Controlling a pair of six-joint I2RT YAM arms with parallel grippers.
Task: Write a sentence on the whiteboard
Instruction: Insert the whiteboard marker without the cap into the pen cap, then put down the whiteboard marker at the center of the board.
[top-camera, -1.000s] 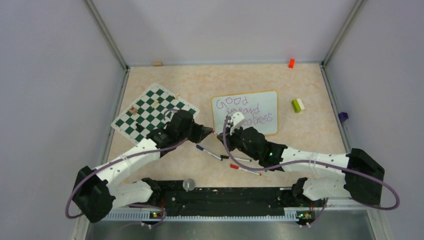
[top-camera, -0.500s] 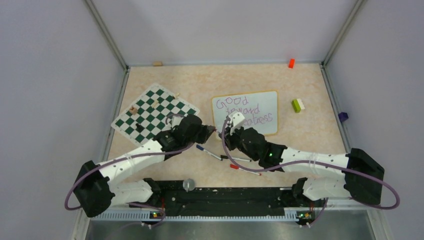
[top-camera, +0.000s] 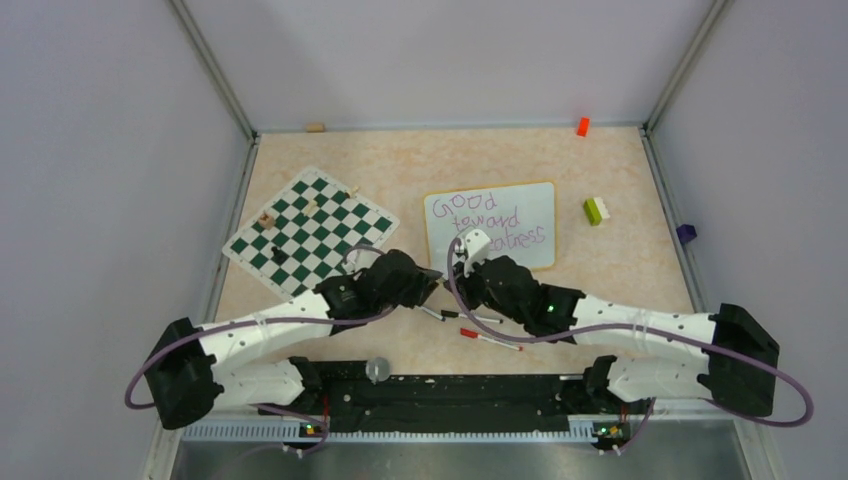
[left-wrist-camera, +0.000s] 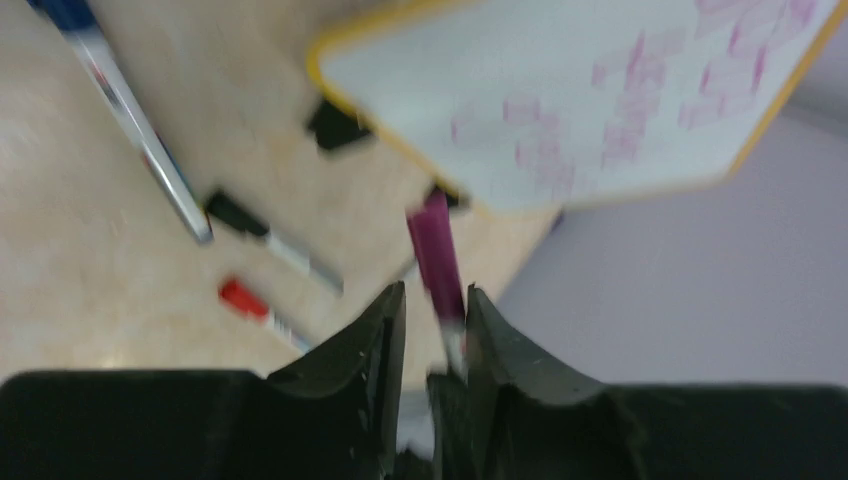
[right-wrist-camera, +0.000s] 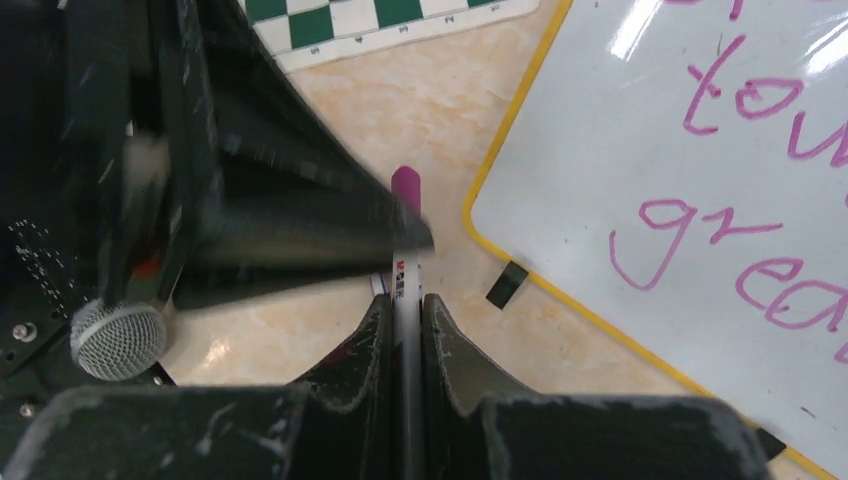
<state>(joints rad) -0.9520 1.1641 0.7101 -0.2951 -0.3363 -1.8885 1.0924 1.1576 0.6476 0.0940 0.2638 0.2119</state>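
Observation:
The whiteboard (top-camera: 540, 200) lies flat at the table's middle, and it also shows in the left wrist view (left-wrist-camera: 520, 60) and the right wrist view (right-wrist-camera: 600, 150). The sentence (top-camera: 490, 222) is purple handwriting in three lines, partly seen in the right wrist view (right-wrist-camera: 740, 100). My right gripper (top-camera: 453, 271) (right-wrist-camera: 405, 305) is shut on a white marker with a purple tip (right-wrist-camera: 404, 280), just off the board's near left corner. My left gripper (top-camera: 437, 277) (left-wrist-camera: 435, 300) is opening around the purple cap (left-wrist-camera: 437, 250), blurred. One of its fingers (right-wrist-camera: 300, 230) crosses over the marker.
Blue (top-camera: 415, 303), black (top-camera: 470, 318) and red (top-camera: 490, 340) markers lie near the grippers. A green-and-white chessboard mat (top-camera: 310, 225) with small pieces lies to the left. A green-white block (top-camera: 597, 210) is to the right and an orange block (top-camera: 582, 126) at the back wall.
My left gripper has moved right and toward the near edge, up against the right gripper's marker. The right gripper has barely shifted. The board and writing are unchanged.

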